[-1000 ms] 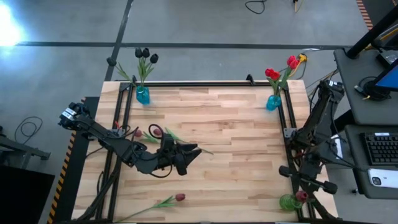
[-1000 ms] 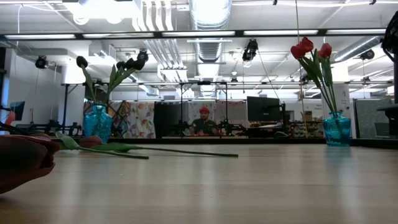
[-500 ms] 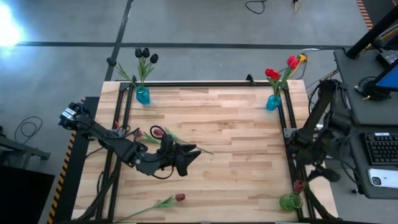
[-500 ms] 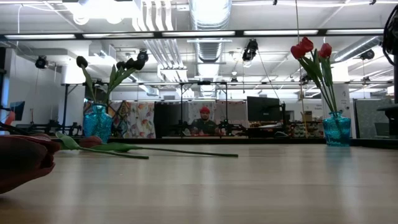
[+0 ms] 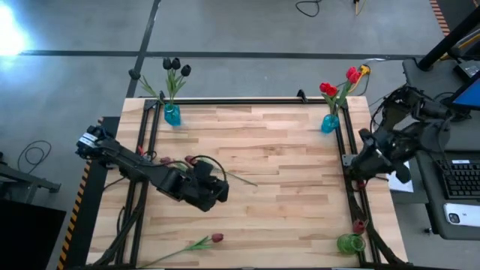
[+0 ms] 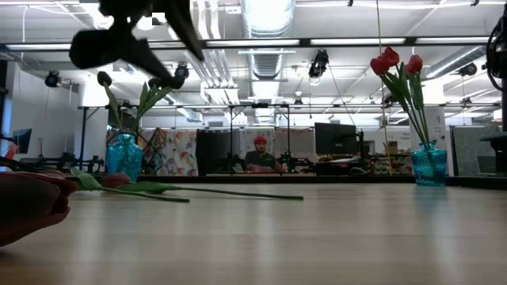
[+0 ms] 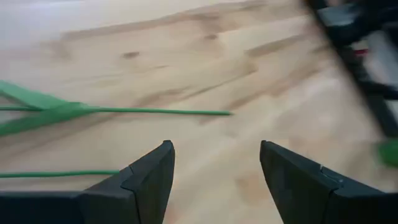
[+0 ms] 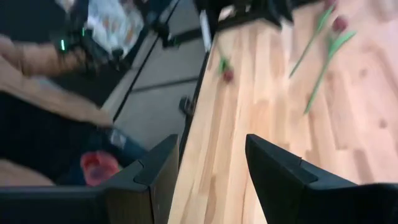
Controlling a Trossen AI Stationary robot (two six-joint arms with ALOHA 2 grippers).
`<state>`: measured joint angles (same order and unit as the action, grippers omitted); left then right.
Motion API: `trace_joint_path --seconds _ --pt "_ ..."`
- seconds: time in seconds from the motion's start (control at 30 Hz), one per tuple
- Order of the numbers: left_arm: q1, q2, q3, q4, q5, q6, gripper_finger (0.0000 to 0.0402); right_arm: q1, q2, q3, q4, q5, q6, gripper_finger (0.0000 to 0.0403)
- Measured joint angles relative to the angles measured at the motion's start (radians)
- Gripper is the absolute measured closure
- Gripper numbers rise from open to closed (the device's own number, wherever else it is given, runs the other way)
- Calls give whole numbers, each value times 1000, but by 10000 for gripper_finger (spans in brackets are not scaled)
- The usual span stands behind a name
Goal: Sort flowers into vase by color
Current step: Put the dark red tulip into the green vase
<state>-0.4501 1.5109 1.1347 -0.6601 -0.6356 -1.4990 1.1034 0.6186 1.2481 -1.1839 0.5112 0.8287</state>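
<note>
While two tulips (image 5: 196, 162) lie flat at the left middle of the high view, heads to the left and stems running right across the tabletop (image 5: 285, 187), a third red tulip (image 5: 201, 242) lies near the bottom edge, head to the right, stem trailing down-left. Black tulips stand upright in the left vase (image 5: 172, 114) at the upper left, red ones in the right vase (image 5: 329, 123) at the upper right. The left gripper (image 5: 213, 191) hangs over the stem ends, arm reaching in from the left edge, fingers (image 7: 149, 177) spread and empty. The right gripper (image 5: 366, 159) hangs over the right rail, fingers (image 8: 273, 171) parted, holding nothing. The middle of the tabletop lies bare.
</note>
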Motion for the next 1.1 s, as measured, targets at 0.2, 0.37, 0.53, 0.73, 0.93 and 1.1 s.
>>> trace_joint_path --seconds 0.2,0.37,0.53,0.73,0.93,1.1 --pt "113 104 -1 -318 80 -433 185 0 35 107 -18 172 69 224" --pt "181 191 0 -278 79 -713 196 0 57 179 -20 266 34 225" --pt "230 242 1 -317 155 -893 197 0 62 246 -8 298 -15 225" --pt "369 251 0 -320 265 -947 196 0 58 320 -8 297 -35 225" --pt "470 234 1 -382 334 -930 196 0 58 335 -8 109 -36 225" --pt "528 227 0 -461 401 -924 196 0 84 331 -10 -5 -43 225"
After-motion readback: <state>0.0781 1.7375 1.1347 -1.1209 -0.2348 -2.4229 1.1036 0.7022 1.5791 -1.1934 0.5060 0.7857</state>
